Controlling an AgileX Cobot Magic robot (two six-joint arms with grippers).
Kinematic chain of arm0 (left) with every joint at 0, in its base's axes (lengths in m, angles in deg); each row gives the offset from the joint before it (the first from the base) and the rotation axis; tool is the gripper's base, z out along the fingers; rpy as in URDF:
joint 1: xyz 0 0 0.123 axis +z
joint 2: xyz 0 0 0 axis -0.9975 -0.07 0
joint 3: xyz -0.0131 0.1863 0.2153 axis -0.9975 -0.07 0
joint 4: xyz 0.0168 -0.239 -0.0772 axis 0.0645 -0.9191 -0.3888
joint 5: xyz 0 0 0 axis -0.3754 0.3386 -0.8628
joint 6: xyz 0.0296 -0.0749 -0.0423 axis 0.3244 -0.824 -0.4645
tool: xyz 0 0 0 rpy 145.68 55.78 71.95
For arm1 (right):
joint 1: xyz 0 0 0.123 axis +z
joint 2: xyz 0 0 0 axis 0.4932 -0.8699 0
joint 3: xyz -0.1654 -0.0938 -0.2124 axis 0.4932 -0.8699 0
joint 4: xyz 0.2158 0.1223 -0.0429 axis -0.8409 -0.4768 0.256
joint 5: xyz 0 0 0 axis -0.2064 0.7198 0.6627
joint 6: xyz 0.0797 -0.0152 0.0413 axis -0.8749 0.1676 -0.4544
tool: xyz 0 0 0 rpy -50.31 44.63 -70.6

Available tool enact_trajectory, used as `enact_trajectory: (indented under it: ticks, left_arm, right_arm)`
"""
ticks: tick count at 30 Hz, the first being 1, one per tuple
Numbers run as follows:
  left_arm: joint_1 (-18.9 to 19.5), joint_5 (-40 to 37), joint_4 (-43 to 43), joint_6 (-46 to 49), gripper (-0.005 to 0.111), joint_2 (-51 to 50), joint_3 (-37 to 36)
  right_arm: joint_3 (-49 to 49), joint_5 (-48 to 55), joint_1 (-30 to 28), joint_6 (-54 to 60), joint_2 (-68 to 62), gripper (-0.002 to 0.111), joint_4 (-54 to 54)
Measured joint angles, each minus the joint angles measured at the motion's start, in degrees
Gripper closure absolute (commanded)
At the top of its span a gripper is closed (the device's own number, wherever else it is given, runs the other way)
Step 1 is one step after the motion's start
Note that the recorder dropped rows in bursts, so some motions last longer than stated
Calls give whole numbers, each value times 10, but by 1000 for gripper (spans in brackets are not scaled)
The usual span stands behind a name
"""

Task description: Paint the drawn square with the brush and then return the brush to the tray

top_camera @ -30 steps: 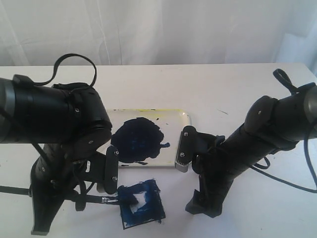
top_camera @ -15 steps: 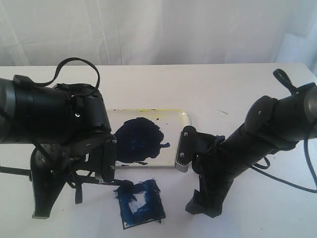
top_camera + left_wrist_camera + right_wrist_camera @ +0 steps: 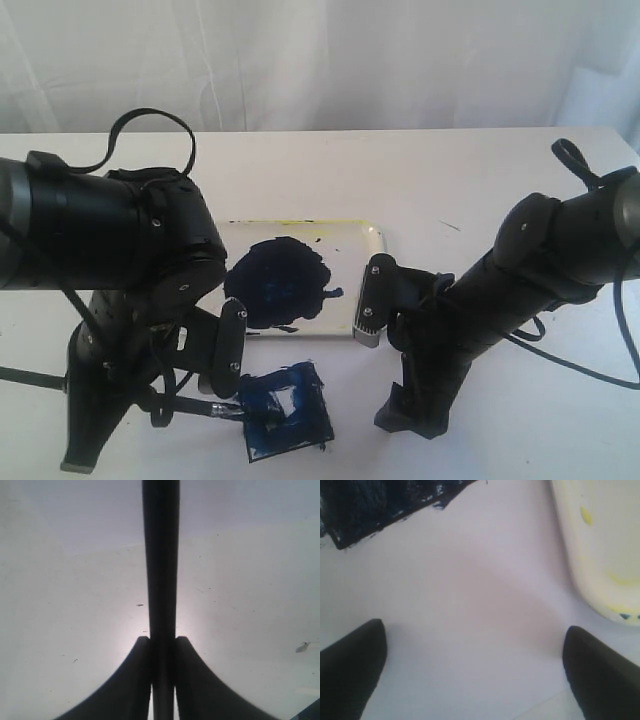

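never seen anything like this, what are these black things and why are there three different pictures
These are two robot arms on a white table, each ending in a two-fingered gripper. The wide picture comes from a camera off the arms. The other two come from a camera on each arm's wrist, looking out past that arm's gripper. The left gripper is shut on the brush, a thin black stick whose tip reaches the drawn square, which is mostly smeared dark blue. Next to the square lies the tray with a dark paint blob. The right gripper is open and holds nothing.
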Motion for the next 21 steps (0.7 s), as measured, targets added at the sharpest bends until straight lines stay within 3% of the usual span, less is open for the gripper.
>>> enact_trajectory:
  ticks: [8,15,21]
  left_arm:
    - [0,11,-17,40,107,0,0]
    - [0,-19,82,-67,107,0,0]
    - [-1,-8,5,12,107,-1,0]
  right_arm:
    - [0,0,0,0,0,19,0]
    - [0,0,0,0,0,19,0]
    - [0,0,0,0,0,19,0]
